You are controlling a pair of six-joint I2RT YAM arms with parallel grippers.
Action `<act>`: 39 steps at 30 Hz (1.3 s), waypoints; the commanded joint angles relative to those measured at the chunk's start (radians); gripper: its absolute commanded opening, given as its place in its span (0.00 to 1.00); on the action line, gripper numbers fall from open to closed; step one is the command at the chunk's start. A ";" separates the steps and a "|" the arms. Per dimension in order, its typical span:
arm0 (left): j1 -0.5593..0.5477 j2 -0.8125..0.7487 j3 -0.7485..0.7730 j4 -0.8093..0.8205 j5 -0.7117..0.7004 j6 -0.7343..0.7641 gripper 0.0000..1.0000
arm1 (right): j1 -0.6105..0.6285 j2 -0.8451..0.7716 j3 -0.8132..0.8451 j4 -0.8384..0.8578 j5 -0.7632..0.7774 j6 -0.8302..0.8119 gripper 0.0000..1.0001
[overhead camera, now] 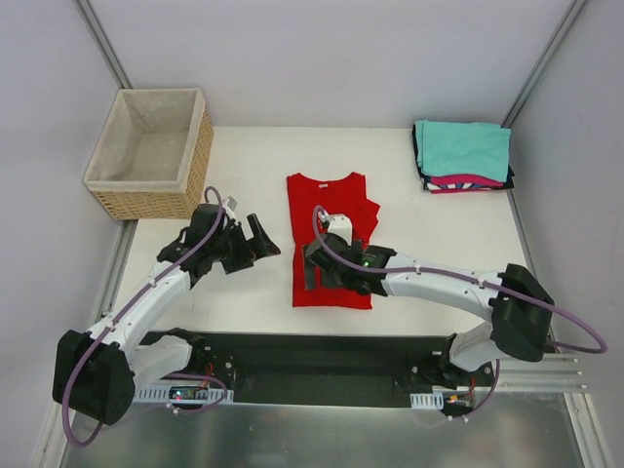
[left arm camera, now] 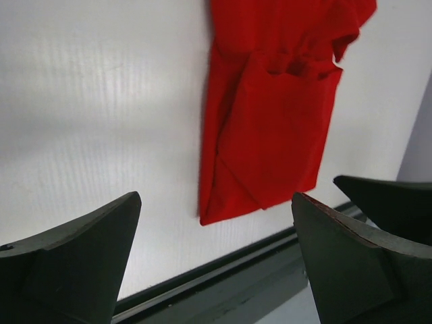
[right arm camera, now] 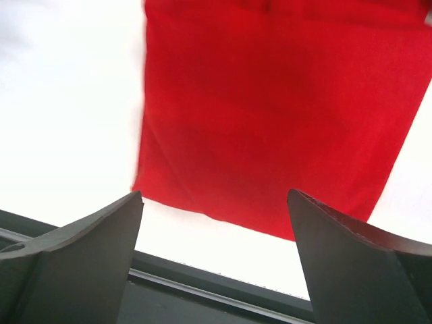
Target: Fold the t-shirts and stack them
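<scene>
A bright red t-shirt (overhead camera: 330, 210) lies flat mid-table, its sides folded in to a long strip, collar toward the back. In the left wrist view the red t-shirt (left arm camera: 270, 121) lies ahead, and in the right wrist view the red t-shirt (right arm camera: 270, 115) fills the upper part. My left gripper (overhead camera: 265, 239) hovers just left of it, open and empty (left arm camera: 216, 196). My right gripper (overhead camera: 310, 271) stands open over the shirt's near hem, holding nothing (right arm camera: 214, 194). At the back right sits a stack of folded t-shirts: teal (overhead camera: 463, 149) on top, pink (overhead camera: 466, 181) under it, black (overhead camera: 419, 156) at the edge.
A wicker basket (overhead camera: 136, 183) with beige lining stands at the back left. The black mounting rail (overhead camera: 322, 356) runs along the table's near edge, just below the shirt's hem. Grey walls close in the sides.
</scene>
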 commanded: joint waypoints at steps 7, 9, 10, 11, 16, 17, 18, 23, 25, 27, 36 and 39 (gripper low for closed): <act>-0.016 -0.139 -0.127 0.007 0.203 -0.033 0.98 | -0.015 -0.169 -0.042 -0.188 0.154 -0.009 0.93; -0.016 -0.183 -0.192 0.027 0.226 -0.057 0.99 | -0.035 -0.216 -0.114 -0.206 0.160 0.016 0.93; -0.016 -0.196 -0.217 0.042 0.238 -0.065 0.99 | -0.043 -0.263 -0.139 -0.208 0.159 0.025 0.93; -0.016 -0.206 -0.260 0.066 0.257 -0.076 0.99 | -0.050 -0.291 -0.191 -0.208 0.154 0.034 0.93; -0.016 -0.243 -0.346 0.142 0.307 -0.116 0.99 | -0.073 -0.372 -0.290 -0.216 0.139 0.088 0.93; -0.016 -0.245 -0.358 0.143 0.307 -0.117 0.99 | -0.072 -0.378 -0.299 -0.216 0.133 0.096 0.93; -0.016 -0.251 -0.366 0.163 0.309 -0.119 0.99 | -0.075 -0.382 -0.319 -0.213 0.128 0.105 0.93; -0.016 -0.231 -0.420 0.234 0.303 -0.134 0.97 | -0.089 -0.403 -0.375 -0.144 0.069 0.131 0.93; -0.017 -0.197 -0.437 0.321 0.341 -0.145 0.95 | -0.105 -0.408 -0.397 -0.119 0.030 0.125 0.93; -0.019 -0.155 -0.461 0.385 0.362 -0.165 0.94 | -0.130 -0.395 -0.411 -0.076 -0.007 0.105 0.94; -0.095 0.057 -0.480 0.665 0.404 -0.211 0.92 | -0.191 -0.322 -0.483 0.189 -0.231 0.088 0.93; -0.118 0.117 -0.478 0.731 0.410 -0.235 0.91 | -0.205 -0.296 -0.492 0.226 -0.266 0.102 0.93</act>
